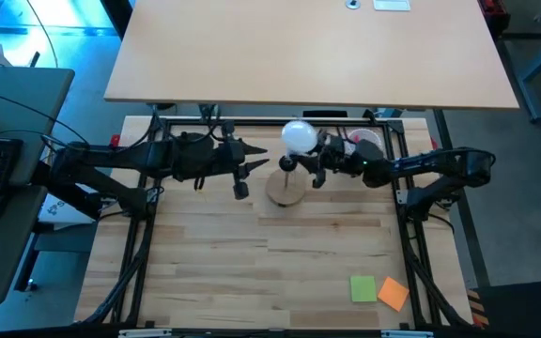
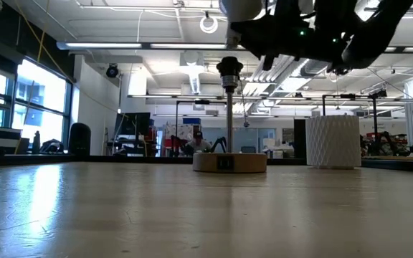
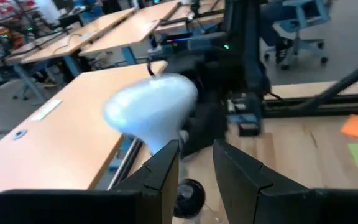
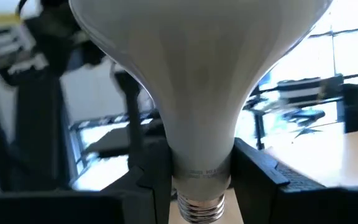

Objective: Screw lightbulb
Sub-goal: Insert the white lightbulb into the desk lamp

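While the wooden table (image 1: pixel 252 272) lay beneath both arms, the right gripper (image 4: pixel 201 171) pinched the lightbulb (image 1: pixel 298 135) by its neck between 2 fingers above the stand (image 1: pixel 286 189); the left gripper (image 1: pixel 252 167) hovered beside, fingers slightly apart, holding nothing

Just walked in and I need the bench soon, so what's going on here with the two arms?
The right claw is clamped on the neck of the lightbulb, holding it in the air near the black socket of the round wooden stand, not yet screwed in. The left claw hangs close beside the socket, its fingers slightly apart and holding nothing. A white lampshade stands at the far edge of the table.
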